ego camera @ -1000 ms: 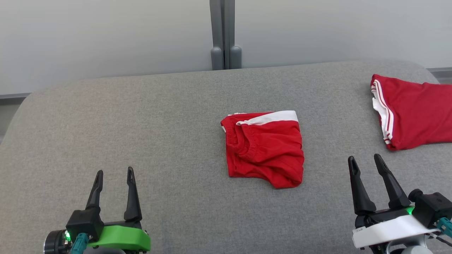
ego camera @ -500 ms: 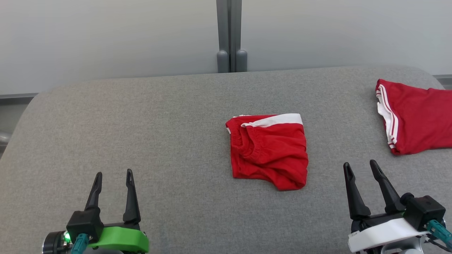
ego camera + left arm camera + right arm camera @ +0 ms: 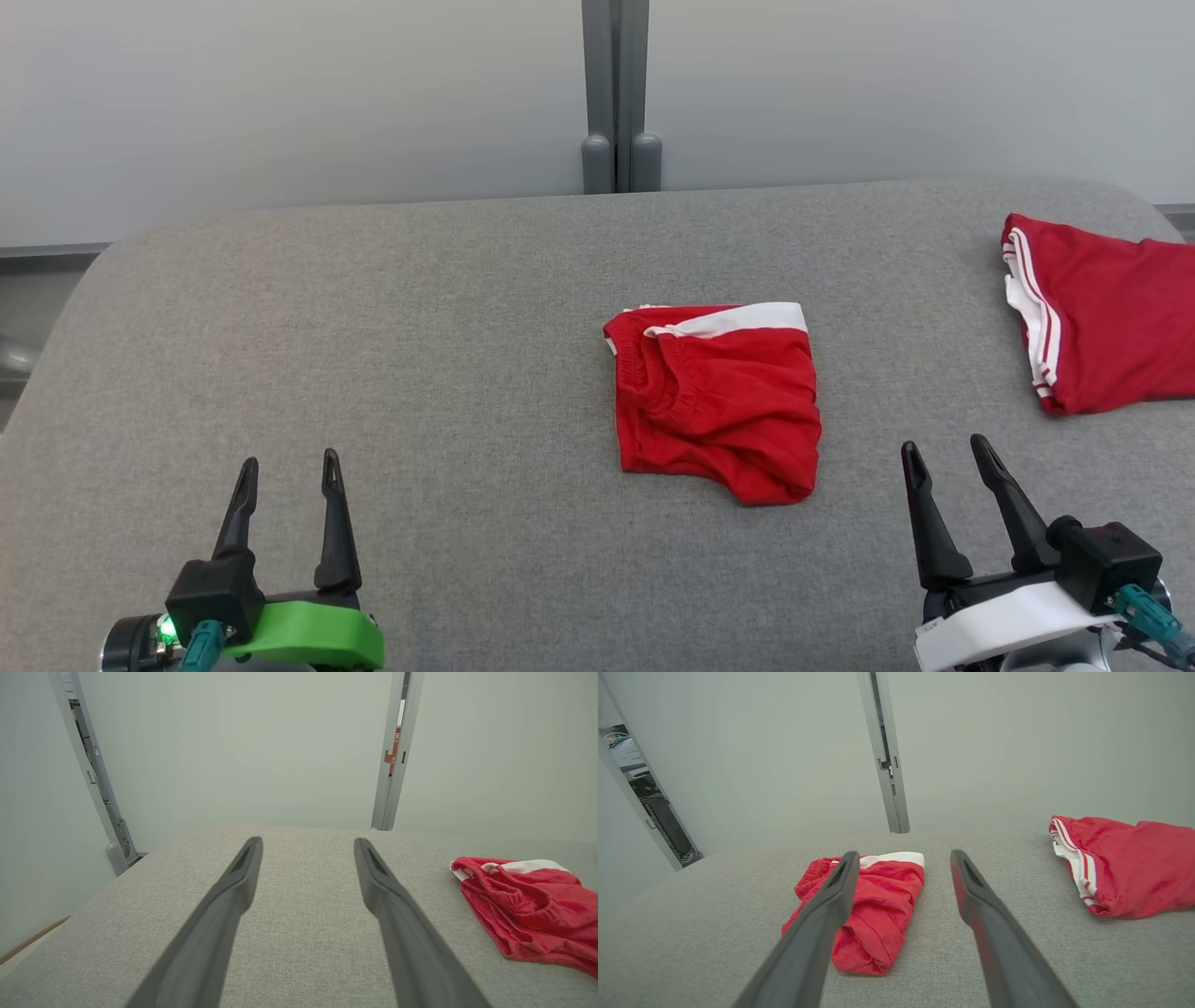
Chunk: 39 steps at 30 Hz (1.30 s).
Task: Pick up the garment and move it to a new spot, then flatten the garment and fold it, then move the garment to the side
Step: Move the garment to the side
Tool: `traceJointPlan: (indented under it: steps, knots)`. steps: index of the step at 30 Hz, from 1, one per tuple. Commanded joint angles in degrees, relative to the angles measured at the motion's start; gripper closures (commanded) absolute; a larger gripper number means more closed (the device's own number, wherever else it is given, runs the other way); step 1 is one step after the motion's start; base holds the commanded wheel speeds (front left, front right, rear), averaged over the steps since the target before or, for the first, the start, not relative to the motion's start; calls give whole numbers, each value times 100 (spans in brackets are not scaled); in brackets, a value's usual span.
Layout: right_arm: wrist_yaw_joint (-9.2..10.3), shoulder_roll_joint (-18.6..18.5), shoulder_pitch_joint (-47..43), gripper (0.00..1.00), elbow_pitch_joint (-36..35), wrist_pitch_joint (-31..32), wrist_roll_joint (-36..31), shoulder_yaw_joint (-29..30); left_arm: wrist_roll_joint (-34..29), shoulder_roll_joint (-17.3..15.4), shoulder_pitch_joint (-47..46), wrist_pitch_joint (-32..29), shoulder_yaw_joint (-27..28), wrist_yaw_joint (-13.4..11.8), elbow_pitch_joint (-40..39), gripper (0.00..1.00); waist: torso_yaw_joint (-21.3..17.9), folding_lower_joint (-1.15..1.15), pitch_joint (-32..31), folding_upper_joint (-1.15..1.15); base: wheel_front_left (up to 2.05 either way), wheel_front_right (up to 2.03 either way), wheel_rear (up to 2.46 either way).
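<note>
Nearest of all, the left claw [image 3: 289, 459] is seen over the grey fabric tabletop [image 3: 420, 308], well to the left of the garment [image 3: 719, 401] and nearer than it. Its two dark fingers [image 3: 233, 891] are spread apart and nothing is held between them; bare fabric is seen in the gap. The right claw [image 3: 944, 445] is placed to the right of the garment, also nearer than it, not far from its near right corner. It is likewise released, fingers parted and nothing gripped.

The garment, red with a white band along its far edge, is laid folded into a compact, roughly square bundle at the middle of the tabletop, with a gathered elastic waistband shown on its left side. It is touched by neither claw. A second red garment [image 3: 1111, 317] with white stripes is found to the right of the garment and a little farther back, well apart from it, and is cut off by the view's right edge. Beyond the garment, a grey post [image 3: 616, 93] is set against a pale wall [image 3: 280, 103].
</note>
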<state>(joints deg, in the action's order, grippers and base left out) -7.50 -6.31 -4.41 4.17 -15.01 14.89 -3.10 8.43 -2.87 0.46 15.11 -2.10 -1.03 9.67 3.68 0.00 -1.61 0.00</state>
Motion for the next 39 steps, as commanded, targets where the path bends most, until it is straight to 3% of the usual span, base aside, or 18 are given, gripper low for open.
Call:
traceJointPlan:
  steps: [1,22,31,39]
  knots:
    - [4,-3,25,0,25,-15,-41,11,-54,-37,70,0,24,11,10,0,4,0,3,0,0,0,0]
    - [4,-44,350,0,187,83,-45,-92,9,-26,107,-1,110,11,-27,0,-12,0,43,0,0,0,0]
    - [4,-424,1551,0,502,439,-71,-336,38,-17,-120,-1,-23,-47,-86,0,109,0,379,0,0,0,0]
    - [4,-705,2710,0,1237,776,-82,-525,117,-11,-348,-1,-282,-171,-129,0,338,0,773,0,0,0,0]
